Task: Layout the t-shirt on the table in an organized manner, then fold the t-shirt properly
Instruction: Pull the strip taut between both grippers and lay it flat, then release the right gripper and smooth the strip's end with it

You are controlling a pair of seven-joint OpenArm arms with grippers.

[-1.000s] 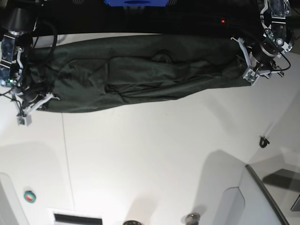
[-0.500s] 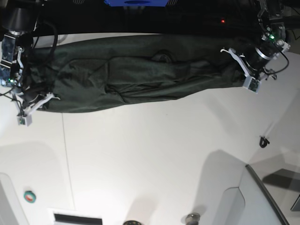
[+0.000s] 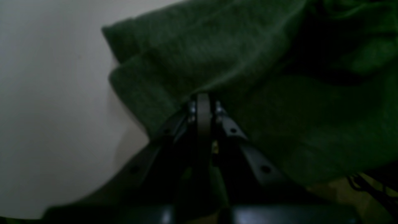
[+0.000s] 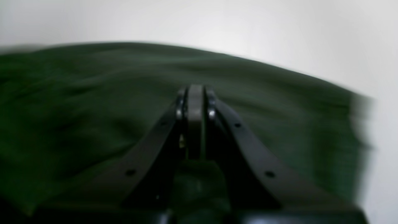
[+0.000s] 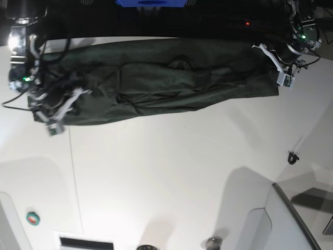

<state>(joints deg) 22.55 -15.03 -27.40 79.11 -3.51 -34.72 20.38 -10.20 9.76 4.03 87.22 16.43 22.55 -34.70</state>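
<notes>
Across the far side of the table [image 5: 171, 156], the t-shirt [image 5: 156, 78] is lying stretched out as a long, narrow dark green band, folded lengthwise with creases running along its middle. At the base view's right end, the left gripper [image 5: 281, 66] is sitting on the shirt's edge with its jaws pressed together; the left wrist view is showing the fingers [image 3: 203, 107] meeting in a tight line with green cloth [image 3: 236, 71] bunching directly at their tips, so they are pinching the fabric there, beside a layered corner resting on the white surface [image 3: 53, 102]. At the base view's left end, the right gripper [image 5: 61, 115] is lying over the other end of the shirt, its pale fingers angling down toward the near edge. Its wrist view is blurred, yet the fingers [image 4: 195, 102] are showing closed against each other, with cloth [image 4: 93, 102] spreading around and under them; they are moving empty over the shirt's end. A thin dark seam [image 5: 74, 177] is running across the tabletop toward the camera.
</notes>
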